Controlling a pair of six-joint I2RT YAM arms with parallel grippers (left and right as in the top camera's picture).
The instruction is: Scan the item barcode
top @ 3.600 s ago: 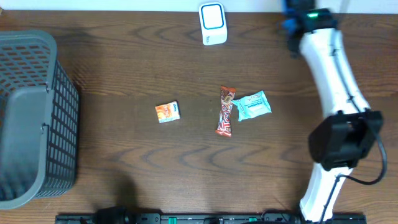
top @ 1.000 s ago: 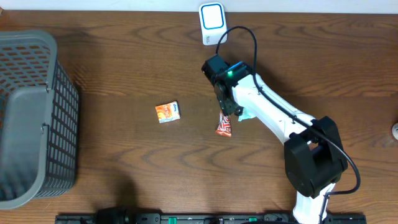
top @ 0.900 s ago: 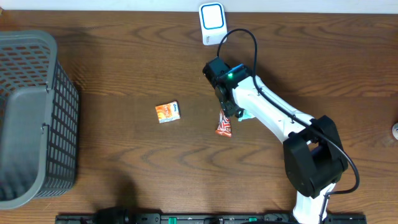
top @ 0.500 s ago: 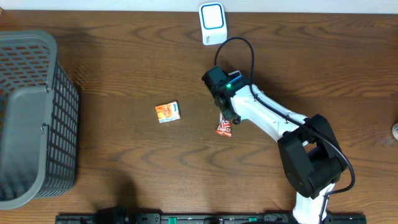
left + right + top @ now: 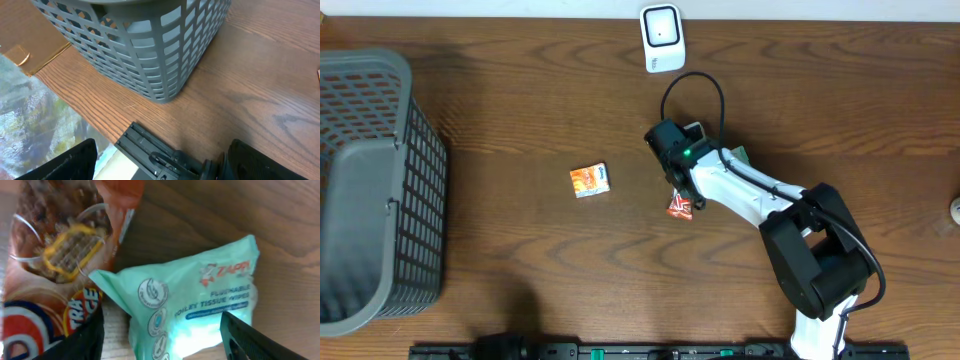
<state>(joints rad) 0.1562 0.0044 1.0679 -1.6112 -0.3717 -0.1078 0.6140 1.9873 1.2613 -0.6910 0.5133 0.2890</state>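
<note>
Your right gripper [image 5: 161,316] hangs partly open astride the teal tissue pack [image 5: 190,295], one finger at each side. You cannot tell whether the pads touch it. The pack lies flat on the table [image 5: 520,100], on the robot's side of the white scanner [image 5: 662,38] and a little to its right, with one corner against the orange snack bar [image 5: 55,255]. A small orange packet [image 5: 590,180] sits nearer the robot and left of the scanner. Your left gripper [image 5: 160,150] stands wide open, holding nothing.
</note>
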